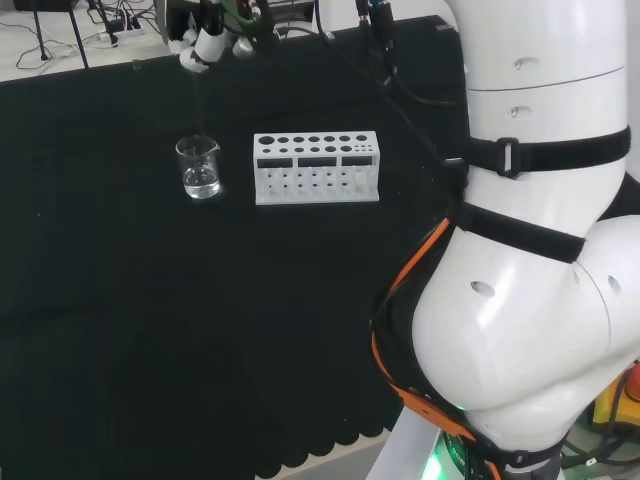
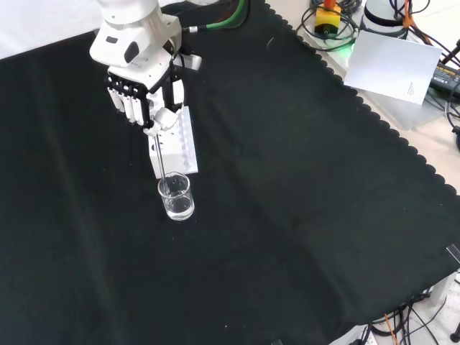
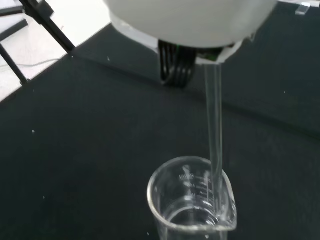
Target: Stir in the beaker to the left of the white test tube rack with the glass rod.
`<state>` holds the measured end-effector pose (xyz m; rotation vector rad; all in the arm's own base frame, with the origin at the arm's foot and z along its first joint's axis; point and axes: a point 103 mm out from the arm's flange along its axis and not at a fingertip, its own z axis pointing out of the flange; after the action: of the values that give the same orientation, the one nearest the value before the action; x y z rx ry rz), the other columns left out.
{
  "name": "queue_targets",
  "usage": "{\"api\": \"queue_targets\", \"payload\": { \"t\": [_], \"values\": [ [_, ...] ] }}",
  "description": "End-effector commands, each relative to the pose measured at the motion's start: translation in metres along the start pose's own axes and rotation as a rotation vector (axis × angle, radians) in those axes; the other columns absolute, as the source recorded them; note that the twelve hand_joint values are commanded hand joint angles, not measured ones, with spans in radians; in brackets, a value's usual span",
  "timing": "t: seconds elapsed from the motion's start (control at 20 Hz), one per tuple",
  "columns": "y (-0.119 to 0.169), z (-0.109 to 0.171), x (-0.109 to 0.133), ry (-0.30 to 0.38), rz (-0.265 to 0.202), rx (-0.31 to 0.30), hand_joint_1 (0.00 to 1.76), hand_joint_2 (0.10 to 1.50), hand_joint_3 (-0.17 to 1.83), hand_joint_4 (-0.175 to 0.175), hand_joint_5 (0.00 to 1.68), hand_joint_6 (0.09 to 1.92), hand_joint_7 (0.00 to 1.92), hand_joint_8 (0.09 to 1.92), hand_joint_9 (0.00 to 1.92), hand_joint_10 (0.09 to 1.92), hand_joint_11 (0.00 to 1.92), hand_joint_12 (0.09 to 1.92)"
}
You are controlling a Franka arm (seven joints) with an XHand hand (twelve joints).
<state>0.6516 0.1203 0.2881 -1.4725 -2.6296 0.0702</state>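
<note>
Black cloth covers most of the tabletop (image 2: 302, 215), its scalloped edge giving way to cables and equipment beyond. Over it reaches the white robot arm (image 1: 540, 260), whose black and white hand (image 2: 144, 97) hangs with its fingers (image 2: 131, 108) curled around the top of a thin clear glass rod (image 3: 215, 125). Next in size, the white test tube rack (image 1: 317, 168) stands empty just right of the work in the head view. Left of it sits the small clear glass beaker (image 1: 199, 167), holding a shallow pool of clear liquid, with the rod running down into its mouth close to the spout side of the rim. Stirring well looks to call for small, level circles that keep the rod's tip in the liquid and off the glass wall, since a sideways knock could tip so light a vessel. The rack is the one near obstacle; in the front view it lies directly behind the beaker, beneath the hand, so any wide swing that way risks a bump.
</note>
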Motion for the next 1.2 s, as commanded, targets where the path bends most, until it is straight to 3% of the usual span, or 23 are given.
{"api": "queue_targets", "payload": {
  "t": [0.05,0.45,0.85,1.2],
  "values": [
    [-0.013,0.006,-0.008,-0.012,0.013,0.005,1.33,0.52,0.93,-0.175,1.3,0.49,1.28,1.06,1.76,0.66,1.49,0.98],
    [-0.033,0.003,0.008,-0.007,0.023,0.003,1.33,0.52,0.93,-0.175,1.3,0.49,1.29,1.06,1.76,0.66,1.49,0.98],
    [-0.011,0.01,0.049,-0.009,-0.031,0.02,1.33,0.52,0.94,-0.175,1.3,0.49,1.29,1.06,1.76,0.66,1.5,0.98],
    [0.004,0.012,0.054,-0.005,-0.034,0.013,1.33,0.52,0.94,-0.175,1.3,0.5,1.29,1.05,1.76,0.66,1.5,0.98]
  ]
}}
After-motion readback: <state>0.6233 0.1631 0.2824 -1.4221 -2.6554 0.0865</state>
